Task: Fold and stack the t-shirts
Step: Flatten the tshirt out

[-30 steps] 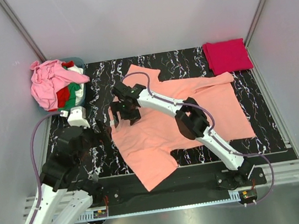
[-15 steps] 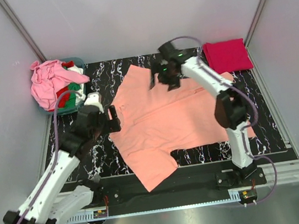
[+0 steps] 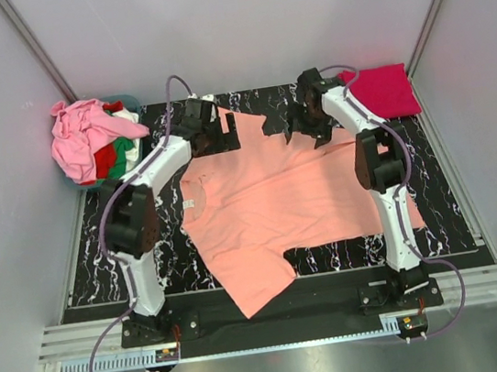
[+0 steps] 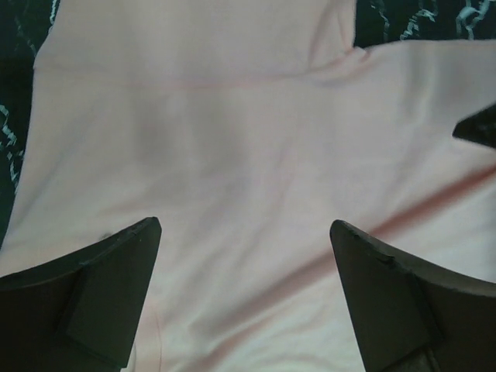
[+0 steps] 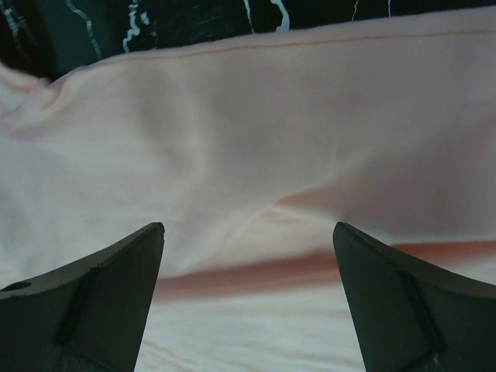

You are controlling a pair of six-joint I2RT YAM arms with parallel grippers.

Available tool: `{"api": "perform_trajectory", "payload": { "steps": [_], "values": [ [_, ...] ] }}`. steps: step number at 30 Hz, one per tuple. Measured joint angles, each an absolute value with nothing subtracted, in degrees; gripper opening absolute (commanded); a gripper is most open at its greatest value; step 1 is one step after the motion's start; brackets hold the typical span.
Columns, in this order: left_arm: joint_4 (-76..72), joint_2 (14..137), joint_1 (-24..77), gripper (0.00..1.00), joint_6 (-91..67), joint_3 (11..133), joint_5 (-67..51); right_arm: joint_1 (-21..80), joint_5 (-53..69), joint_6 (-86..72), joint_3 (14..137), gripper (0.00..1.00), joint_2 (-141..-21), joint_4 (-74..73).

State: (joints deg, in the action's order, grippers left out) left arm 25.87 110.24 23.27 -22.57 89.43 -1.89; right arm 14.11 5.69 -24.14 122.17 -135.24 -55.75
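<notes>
Salmon-orange t-shirt (image 3: 295,189) spread flat on middle of surface (image 3: 446,204); left hand (image 3: 219,137) at its 11 o'clock edge, fingers spread, pinching nothing; right hand (image 3: 307,130) at its 1 o'clock edge, spread too; crimson t-shirt (image 3: 379,92) folded at 1 o'clock corner; pile of t-shirts (image 3: 89,139) in teal tub (image 3: 129,102) at 10 o'clock.

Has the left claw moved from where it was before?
Yes. The left claw swung away toward the far edge, now over the salmon-orange t-shirt, beside the teal tub.
</notes>
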Motion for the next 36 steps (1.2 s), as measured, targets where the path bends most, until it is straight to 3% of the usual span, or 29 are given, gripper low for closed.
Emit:
{"api": "perform_trajectory", "payload": {
  "steps": [7, 15, 22, 29, 36],
  "values": [
    [28.7, 127.0, 20.1, 0.97, -23.4, 100.7, -5.3, 14.1, 8.0, -25.1, 133.6, 0.94, -145.4, -58.2],
    [30.9, 132.1, 15.6, 0.97, -24.6, 106.9, -6.9, 14.1, 16.0, -27.7, 144.2, 0.95, -152.1, -55.5],
    [35.9, 139.9, 8.0, 0.98, -22.4, 120.9, -6.8, 14.1, 24.0, -31.5, 153.1, 1.0, -158.8, -47.8],
    [41.5, 141.5, 4.6, 0.99, -21.1, 127.2, -3.7, 14.1, 23.2, -31.5, 147.4, 1.0, -155.8, -42.4],
    [43.2, 123.2, 11.0, 0.99, -20.5, 113.2, 1.0, 14.0, 18.0, -28.4, 125.4, 1.0, -137.6, -43.4]
  ]
}}
